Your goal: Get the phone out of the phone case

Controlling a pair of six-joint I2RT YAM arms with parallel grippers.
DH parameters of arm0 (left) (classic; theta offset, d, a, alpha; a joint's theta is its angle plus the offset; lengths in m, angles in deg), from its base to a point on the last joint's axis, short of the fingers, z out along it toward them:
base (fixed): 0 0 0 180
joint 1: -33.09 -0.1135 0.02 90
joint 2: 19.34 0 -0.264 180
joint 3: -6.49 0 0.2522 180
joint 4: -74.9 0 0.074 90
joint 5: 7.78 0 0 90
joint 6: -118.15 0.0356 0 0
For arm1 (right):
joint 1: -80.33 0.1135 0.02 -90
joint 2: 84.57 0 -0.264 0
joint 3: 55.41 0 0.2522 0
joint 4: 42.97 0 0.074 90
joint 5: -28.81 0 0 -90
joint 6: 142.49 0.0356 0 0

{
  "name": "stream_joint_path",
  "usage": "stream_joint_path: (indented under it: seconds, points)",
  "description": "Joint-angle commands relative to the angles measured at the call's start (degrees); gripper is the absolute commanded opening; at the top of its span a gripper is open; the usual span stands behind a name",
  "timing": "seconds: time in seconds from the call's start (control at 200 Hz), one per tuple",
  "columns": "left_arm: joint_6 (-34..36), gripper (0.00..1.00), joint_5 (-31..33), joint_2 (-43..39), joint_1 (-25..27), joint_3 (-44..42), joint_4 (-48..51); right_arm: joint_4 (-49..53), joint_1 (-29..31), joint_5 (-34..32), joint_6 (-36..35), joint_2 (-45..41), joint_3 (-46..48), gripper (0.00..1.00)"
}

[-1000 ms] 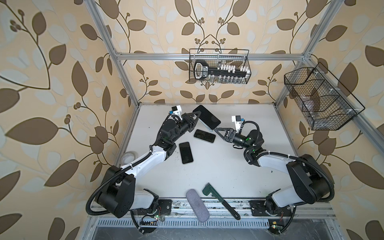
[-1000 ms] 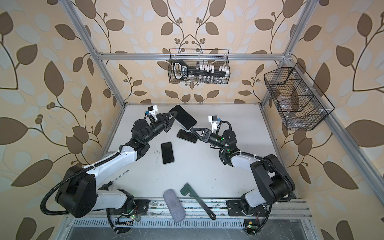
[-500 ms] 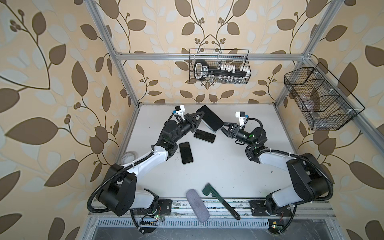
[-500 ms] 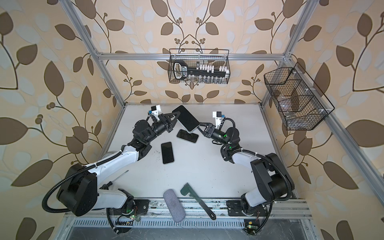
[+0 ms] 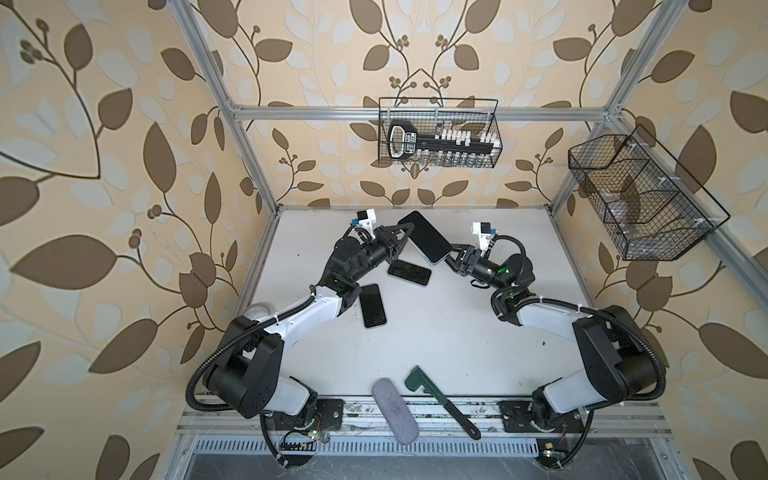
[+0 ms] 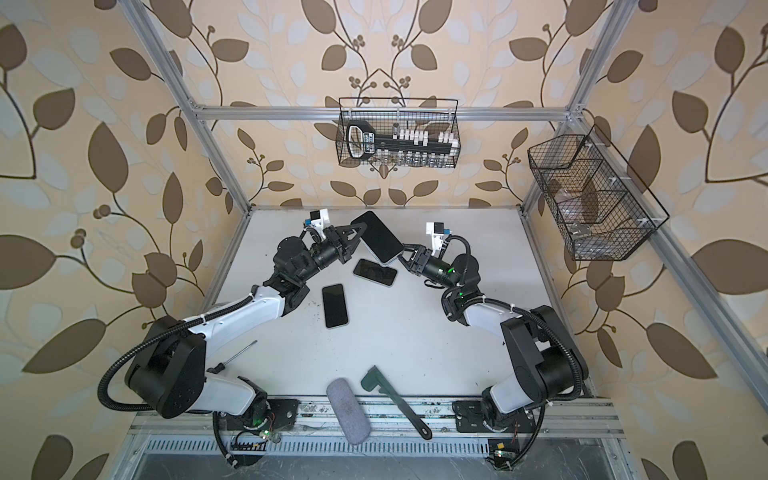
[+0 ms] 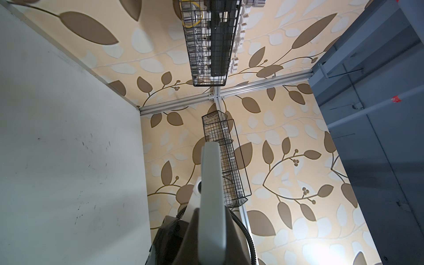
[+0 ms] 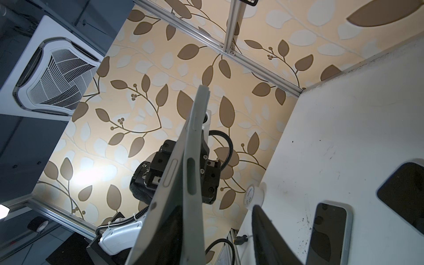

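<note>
White tabletop (image 5: 457, 332) beneath our left gripper (image 5: 405, 241), clamping the black phone (image 5: 424, 239) in its pale grey case (image 8: 195, 137); our right gripper (image 5: 451, 255) is hovering part-open astride its corner, pinching next, probably.

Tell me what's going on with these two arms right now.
The left gripper is shut on one end of a cased phone and holds it tilted above the table. The right gripper is at the opposite corner of that phone. Its jaws look open and are not yet clamped on it. The phone is not yet out of its case. A second phone and a third phone lie flat on the table.
</note>
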Motion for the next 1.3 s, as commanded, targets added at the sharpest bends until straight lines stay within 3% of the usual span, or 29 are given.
stream_joint_path:
  seconds: [0.0,0.32,0.5,0.8,1.295]
  points:
    - [0.9,0.0,0.5,2.4,0.2,2.8,-4.1,-5.5,0.4,2.7,1.7,-1.1,-0.1,0.44]
    - [1.0,0.0,0.3,6.1,0.1,3.4,-5.3,-7.0,-0.8,2.7,4.5,-3.0,1.1,0.19]
    - [1.2,0.11,0.5,7.0,0.1,3.2,-5.1,-7.1,-1.2,1.3,6.3,-4.3,1.9,0.1]
    - [0.3,0.35,0.3,8.3,0.1,3.2,-6.4,-7.5,-1.5,-1.1,11.5,-5.2,2.8,0.07]
    - [-0.2,0.57,0.6,5.5,0.1,2.2,-5.5,-12.7,-2.1,-4.0,16.8,-2.8,4.4,0.06]
